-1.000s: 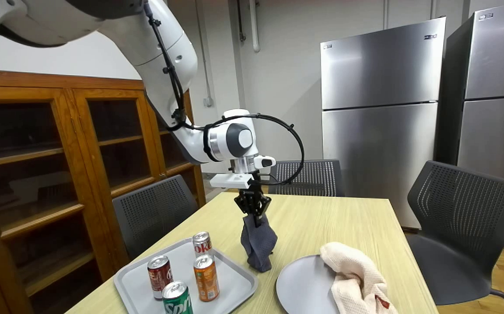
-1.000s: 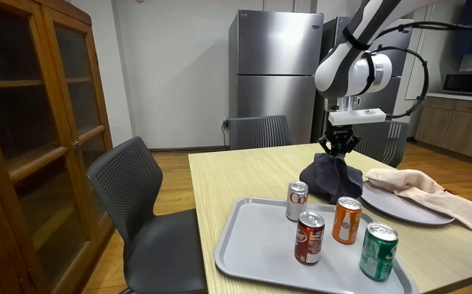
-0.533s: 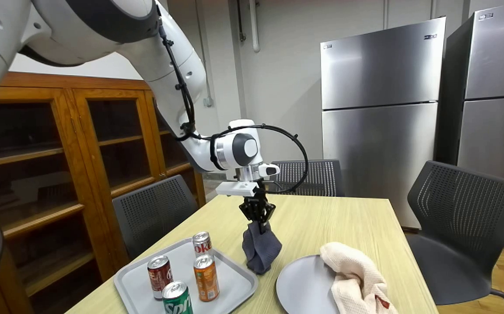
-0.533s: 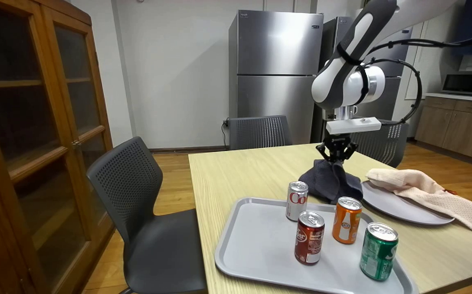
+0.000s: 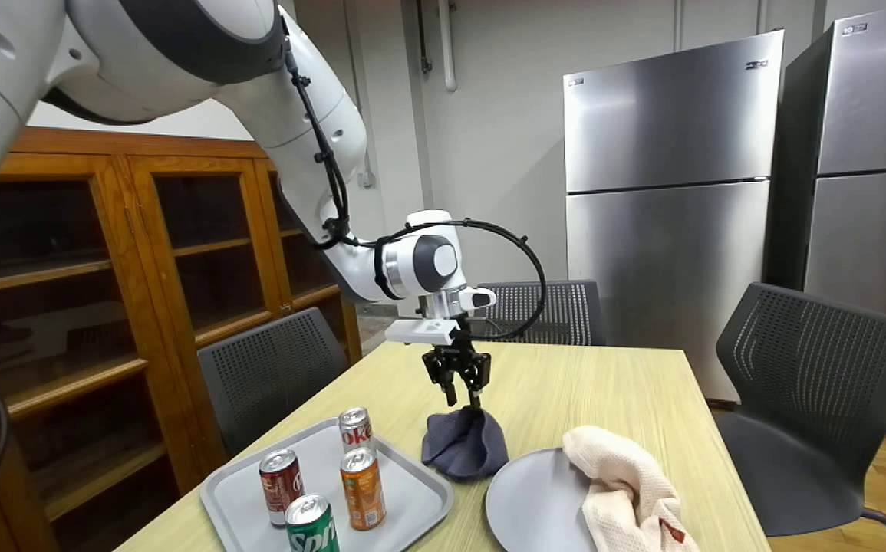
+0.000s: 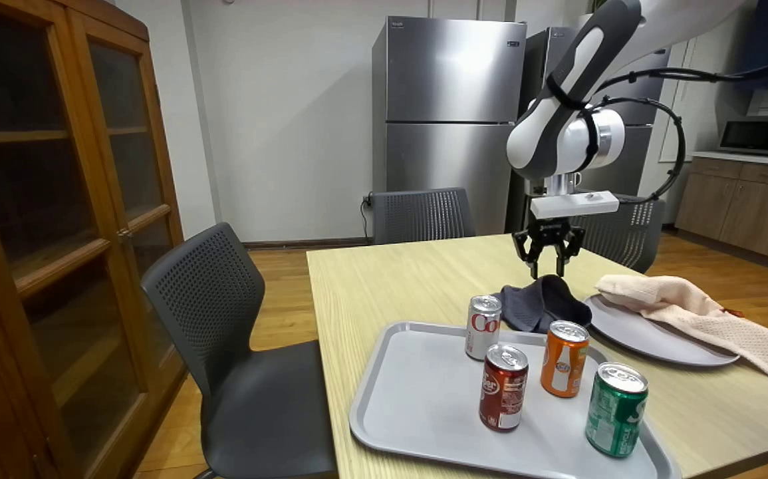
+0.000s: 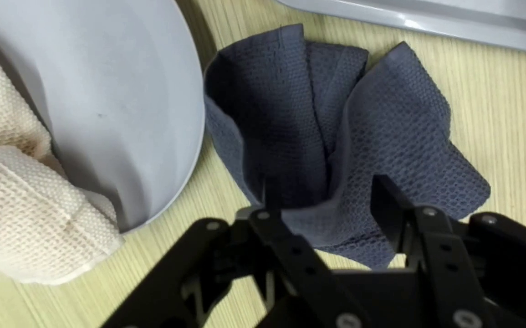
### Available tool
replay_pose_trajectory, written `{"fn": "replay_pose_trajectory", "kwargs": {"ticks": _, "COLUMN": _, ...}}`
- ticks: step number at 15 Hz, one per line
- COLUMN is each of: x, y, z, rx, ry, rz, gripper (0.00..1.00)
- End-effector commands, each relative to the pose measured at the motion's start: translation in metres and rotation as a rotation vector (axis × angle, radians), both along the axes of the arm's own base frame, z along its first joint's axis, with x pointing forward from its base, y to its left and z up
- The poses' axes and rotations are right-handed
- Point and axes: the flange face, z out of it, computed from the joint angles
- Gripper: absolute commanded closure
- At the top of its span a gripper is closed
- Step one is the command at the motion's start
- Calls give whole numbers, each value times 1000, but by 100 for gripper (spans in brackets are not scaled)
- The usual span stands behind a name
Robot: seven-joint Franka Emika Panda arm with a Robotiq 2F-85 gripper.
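The gripper (image 6: 547, 271) is unclenched, jaws parted over the dark cloth (image 6: 542, 303); contact cannot be told. In an exterior view the cloth lies bunched on the surface (image 5: 565, 383), between the tray (image 5: 320, 460) along the left edge and the plate (image 5: 535, 502) nearer the right edge, the plate partly under a pale towel (image 5: 627, 468).
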Motion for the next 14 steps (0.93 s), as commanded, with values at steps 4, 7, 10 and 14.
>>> {"fn": "replay_pose_trajectory", "kwargs": {"ticks": 4, "x": -10, "y": -19, "z": 35, "rx": -21, "ry": -10, "rz": -31, "gripper": 0}}
{"fn": "replay_pose_trajectory", "kwargs": {"ticks": 7, "x": -20, "y": -37, "z": 52, "rx": -41, "ry": -28, "rz": -21, "gripper": 0}}
{"fn": "replay_pose_trajectory", "kwargs": {"ticks": 10, "x": -33, "y": -58, "z": 65, "rx": -68, "ry": -37, "rz": -50, "gripper": 0}}
{"fn": "replay_pose_trajectory", "kwargs": {"ticks": 14, "x": -51, "y": -88, "z": 76, "rx": -82, "ry": -42, "rz": -109, "gripper": 0}}
